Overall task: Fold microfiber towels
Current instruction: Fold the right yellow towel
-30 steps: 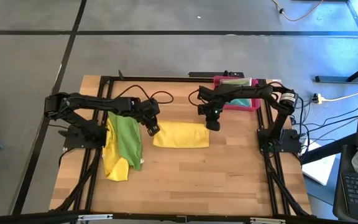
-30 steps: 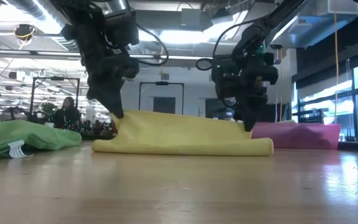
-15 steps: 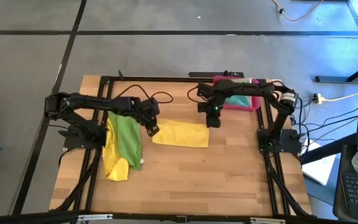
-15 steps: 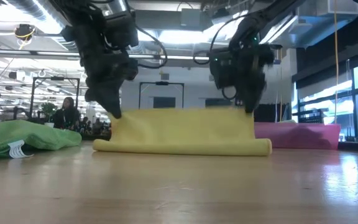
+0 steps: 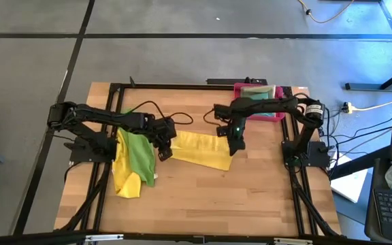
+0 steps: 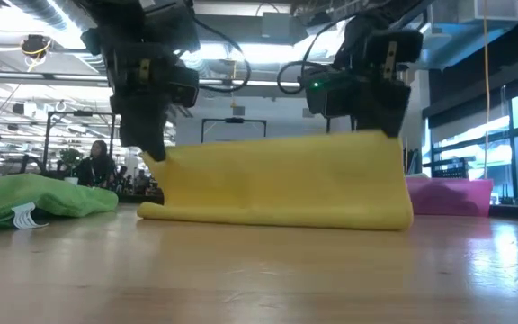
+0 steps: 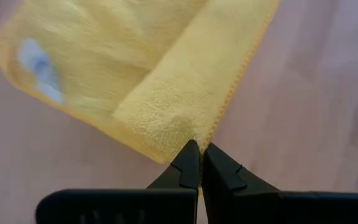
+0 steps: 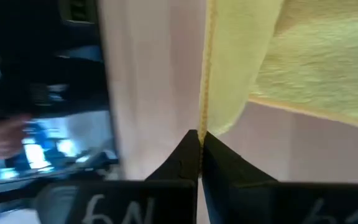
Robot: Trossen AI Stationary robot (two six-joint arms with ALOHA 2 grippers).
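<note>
Both hands are clenched on the yellow towel (image 5: 197,150) at mid-surface, each pinching one corner of its upper layer. The left hand (image 5: 162,151) grips the corner at the towel's left end, and the right hand (image 5: 234,146) grips the corner at its right end. In the low view the held edge stands raised above the wooden surface (image 5: 203,197) while the folded bottom edge rests on it, so the cloth hangs like a low curtain between the two hands.

The main risk is in the grips themselves. The left wrist view shows the fingers (image 7: 188,163) biting only the very tip of the corner, and the right wrist view shows the same thin hold right on the hem (not much cloth between the pads in either case). A tug from one arm moving faster than the other could pull a corner free, and the lifted layer would drop in a crooked heap.

The raised edge also looks higher at the right hand than at the left, so if the hands lay it down unevenly, the fold will probably come out skewed.

A bright green towel (image 5: 140,153) lying over a second yellow towel (image 5: 128,182) sits just beside the left hand; a wide sweep there could snag or drag that pile. The pink tray (image 5: 258,109) behind the right arm holds more cloths and seems well clear.
</note>
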